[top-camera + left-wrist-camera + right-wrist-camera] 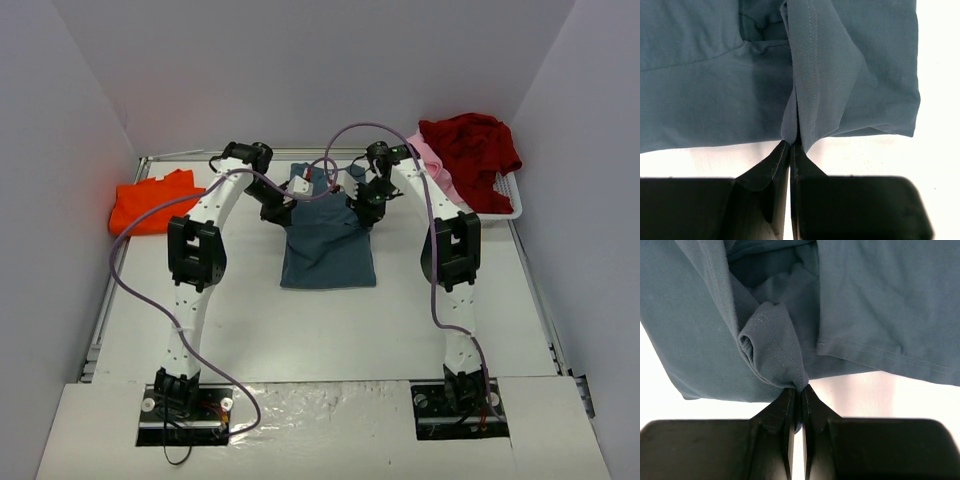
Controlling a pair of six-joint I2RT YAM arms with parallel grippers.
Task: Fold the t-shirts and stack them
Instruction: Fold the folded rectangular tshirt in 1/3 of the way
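The slate blue-grey t-shirt [328, 250] lies folded in the middle of the table, its middle lifted. My left gripper [284, 210] is shut on a pinched fold of that shirt [805, 75] about midway along its left edge, the cloth caught between the fingertips [782, 152]. My right gripper [364, 208] is shut on a hemmed fold of the same shirt [775, 350] about midway along the right edge. A bright orange t-shirt [152, 203] lies folded at the left edge. A dark red t-shirt [470, 145] and a pale pink one [430, 158] are heaped in the basket.
A white plastic basket [508, 205] stands at the back right corner. White walls close in the table on three sides. Purple cables loop from both arms over the left half and the back of the table.
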